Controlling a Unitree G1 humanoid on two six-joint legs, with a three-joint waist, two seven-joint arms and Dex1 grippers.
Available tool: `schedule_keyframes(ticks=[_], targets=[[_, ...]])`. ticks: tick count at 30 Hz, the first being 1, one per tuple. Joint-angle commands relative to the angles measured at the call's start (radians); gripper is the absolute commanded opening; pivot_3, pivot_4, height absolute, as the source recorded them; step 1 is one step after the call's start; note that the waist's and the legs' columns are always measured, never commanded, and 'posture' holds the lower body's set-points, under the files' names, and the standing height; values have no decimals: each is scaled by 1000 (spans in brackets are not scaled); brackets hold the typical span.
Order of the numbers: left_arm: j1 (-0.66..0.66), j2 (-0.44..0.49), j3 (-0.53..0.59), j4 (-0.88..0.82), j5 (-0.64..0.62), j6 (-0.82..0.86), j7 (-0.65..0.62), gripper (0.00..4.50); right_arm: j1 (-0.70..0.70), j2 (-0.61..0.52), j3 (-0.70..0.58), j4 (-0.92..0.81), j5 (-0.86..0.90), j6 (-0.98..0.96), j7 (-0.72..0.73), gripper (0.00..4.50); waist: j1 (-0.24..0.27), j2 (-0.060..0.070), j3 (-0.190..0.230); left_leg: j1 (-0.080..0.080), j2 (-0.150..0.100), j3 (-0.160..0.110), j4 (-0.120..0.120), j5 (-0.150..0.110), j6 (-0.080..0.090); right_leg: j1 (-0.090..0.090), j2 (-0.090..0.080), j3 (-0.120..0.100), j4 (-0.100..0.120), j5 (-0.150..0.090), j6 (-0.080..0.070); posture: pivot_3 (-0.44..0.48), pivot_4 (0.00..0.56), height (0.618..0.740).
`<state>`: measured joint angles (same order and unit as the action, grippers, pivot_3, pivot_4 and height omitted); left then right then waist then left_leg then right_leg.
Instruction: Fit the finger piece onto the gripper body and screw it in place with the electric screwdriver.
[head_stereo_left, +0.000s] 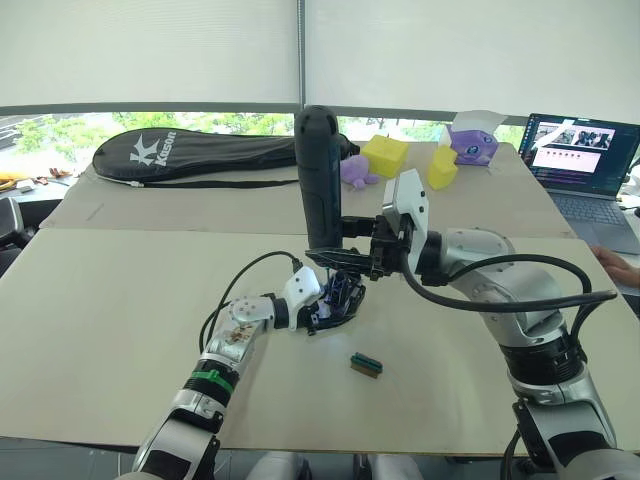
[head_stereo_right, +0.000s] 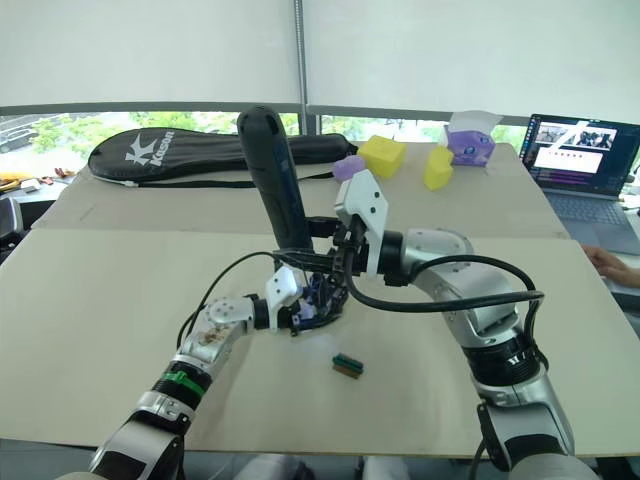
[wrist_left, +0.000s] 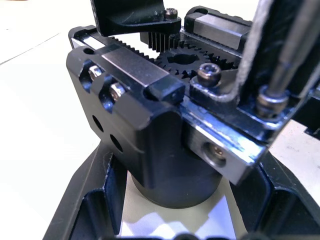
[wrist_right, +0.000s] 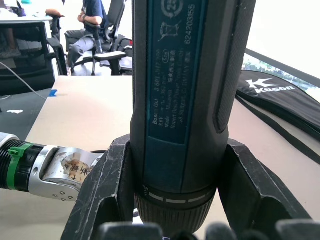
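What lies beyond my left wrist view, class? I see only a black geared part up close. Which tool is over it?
Observer: The electric screwdriver, standing nearly upright over the gripper body.
Operator: What holds it?
Observer: The right gripper, its jaws shut around the lower barrel.
Operator: Is anything loose on the table nearby?
Observer: A small green-and-brown block lies apart from the body, nearer the robot.
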<state>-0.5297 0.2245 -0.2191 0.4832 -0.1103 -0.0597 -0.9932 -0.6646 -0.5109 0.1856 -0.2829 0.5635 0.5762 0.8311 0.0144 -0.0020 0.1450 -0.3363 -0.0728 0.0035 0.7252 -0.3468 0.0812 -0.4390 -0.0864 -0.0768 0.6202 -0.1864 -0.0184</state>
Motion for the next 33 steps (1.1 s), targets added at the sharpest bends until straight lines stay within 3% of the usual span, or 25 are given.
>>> schedule_keyframes(ticks=[1,12,19,21,28,31,33], targets=[[-21,7,21,-48,-22,-33,-9,2330,87,-52,70,107,-110,63,-17,1912,0,0,0,0,0,0,0,0,0,0,0,0,0,0,0,0,150,737],[-18,2,19,-47,-20,-36,-6,2330,44,-44,-15,30,-36,21,19,1912,1,0,-2,0,0,0,-3,0,0,0,0,0,-4,0,0,0,150,737],[-12,-5,11,-36,-16,-35,-5,2330,-99,58,-210,-82,215,5,12,1912,-1,0,3,-7,0,0,-4,0,0,-6,0,-1,-5,1,1,0,150,737],[-13,-5,10,-32,-16,-26,-5,2330,-117,59,-222,-92,243,26,6,1912,1,0,3,-18,0,0,1,0,0,-18,0,-1,-1,2,1,0,150,737],[-18,1,9,-34,-17,-7,-7,2330,-84,22,-241,-146,356,127,11,1912,-1,0,3,-19,-1,0,4,0,0,-18,0,-1,2,1,1,0,150,737],[-8,31,20,-64,-35,25,-34,3836,-62,-28,-268,-171,408,183,11,1912,-2,0,3,-19,-1,0,4,0,0,-18,0,-1,3,1,1,0,150,737],[13,69,41,-110,-56,55,-52,4494,-45,-77,-304,-190,454,226,-7,1912,-2,0,4,-19,-1,0,3,0,0,-19,0,-1,3,1,1,0,150,737]])
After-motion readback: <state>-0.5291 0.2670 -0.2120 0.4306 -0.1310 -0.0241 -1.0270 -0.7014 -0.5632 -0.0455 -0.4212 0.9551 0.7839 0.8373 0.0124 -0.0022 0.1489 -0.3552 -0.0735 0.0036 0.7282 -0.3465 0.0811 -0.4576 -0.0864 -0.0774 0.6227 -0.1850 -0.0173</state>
